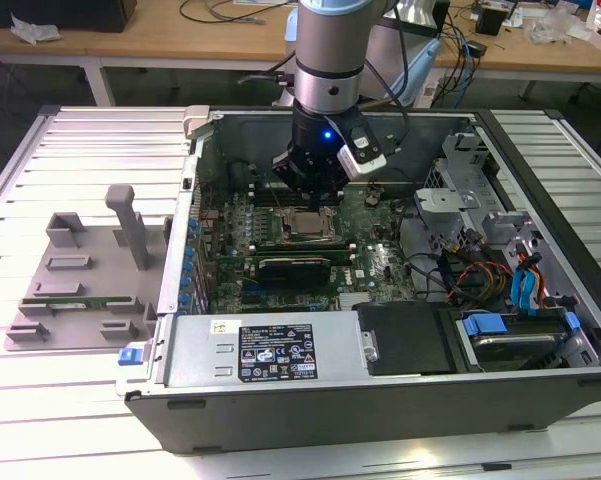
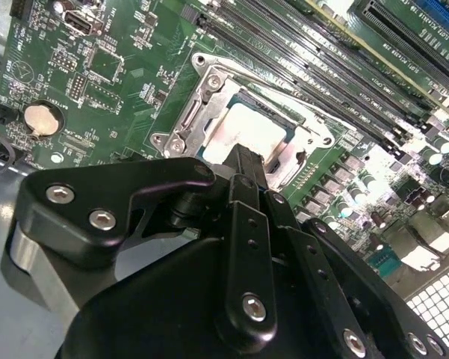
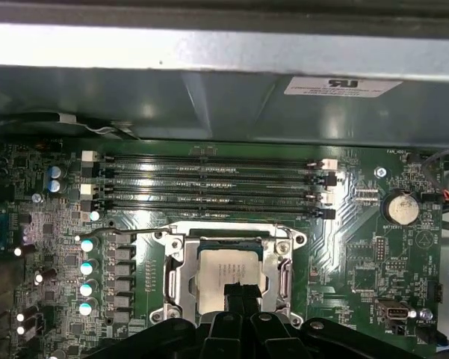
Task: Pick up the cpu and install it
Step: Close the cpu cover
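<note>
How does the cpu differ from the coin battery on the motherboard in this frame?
The cpu is square; the coin battery is round. The cpu lies inside the metal socket frame; the coin battery sits apart on open board. The end effector overlaps the cpu's edge in the first wrist view; the coin battery is uncovered. Both are flat, silvery and on the green motherboard.

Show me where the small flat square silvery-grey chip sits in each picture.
Exterior view: silvery-grey square cpu on the green motherboard, under the gripper.
Second wrist view: cpu at the gripper's tip.
First wrist view: the same.
Shared landmark: silver metal socket frame around it.
</note>
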Controlling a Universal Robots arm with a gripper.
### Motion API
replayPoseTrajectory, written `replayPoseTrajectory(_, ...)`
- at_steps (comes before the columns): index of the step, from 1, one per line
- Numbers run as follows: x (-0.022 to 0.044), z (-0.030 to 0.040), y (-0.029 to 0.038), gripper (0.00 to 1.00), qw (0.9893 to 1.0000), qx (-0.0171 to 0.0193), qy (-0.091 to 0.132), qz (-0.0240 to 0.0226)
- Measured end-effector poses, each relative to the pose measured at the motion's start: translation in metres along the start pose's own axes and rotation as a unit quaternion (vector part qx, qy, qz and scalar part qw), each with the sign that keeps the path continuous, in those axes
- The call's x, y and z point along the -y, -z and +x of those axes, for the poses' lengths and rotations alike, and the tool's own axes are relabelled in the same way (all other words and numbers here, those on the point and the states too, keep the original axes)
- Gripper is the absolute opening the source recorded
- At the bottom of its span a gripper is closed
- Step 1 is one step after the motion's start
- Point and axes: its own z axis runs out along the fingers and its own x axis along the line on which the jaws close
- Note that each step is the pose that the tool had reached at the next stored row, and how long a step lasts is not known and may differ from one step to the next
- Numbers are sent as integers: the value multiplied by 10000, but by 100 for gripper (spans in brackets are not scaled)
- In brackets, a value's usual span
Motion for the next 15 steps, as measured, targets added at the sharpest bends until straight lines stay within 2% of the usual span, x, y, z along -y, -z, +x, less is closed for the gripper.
replayPoseTrajectory(3,0,5,-1,11,10000,0,-2,-1)
replayPoseTrajectory(12,4,83,-26,11,10000,1,0,-1)
replayPoseTrajectory(15,55,115,-46,11,10000,1,0,-1)
